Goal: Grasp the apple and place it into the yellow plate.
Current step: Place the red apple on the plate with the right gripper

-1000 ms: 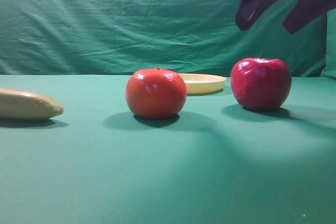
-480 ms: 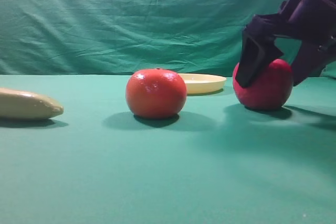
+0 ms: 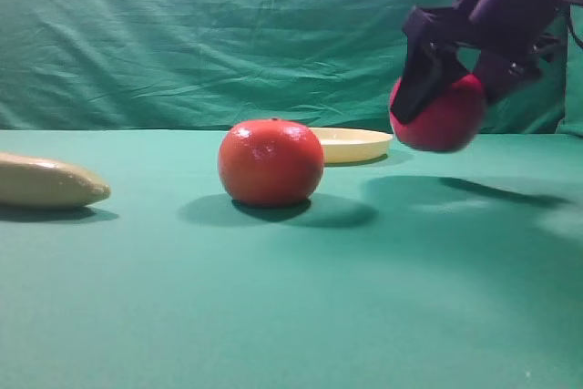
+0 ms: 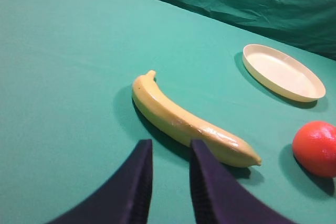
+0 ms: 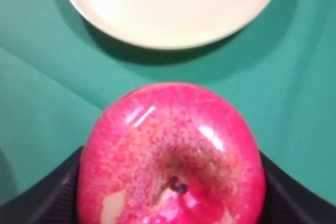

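apple lifted off cloth since before, clamped in right gripper.

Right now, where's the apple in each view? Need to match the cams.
Exterior high: apple upper right, off the table, clamped in the right end effector.
Left wrist: not in it.
Right wrist: apple fills bottom centre, stem up, dark fingers at both sides.
Shared landmark: yellow plate, left of the apple in exterior high; top of right wrist view; upper right in left wrist.
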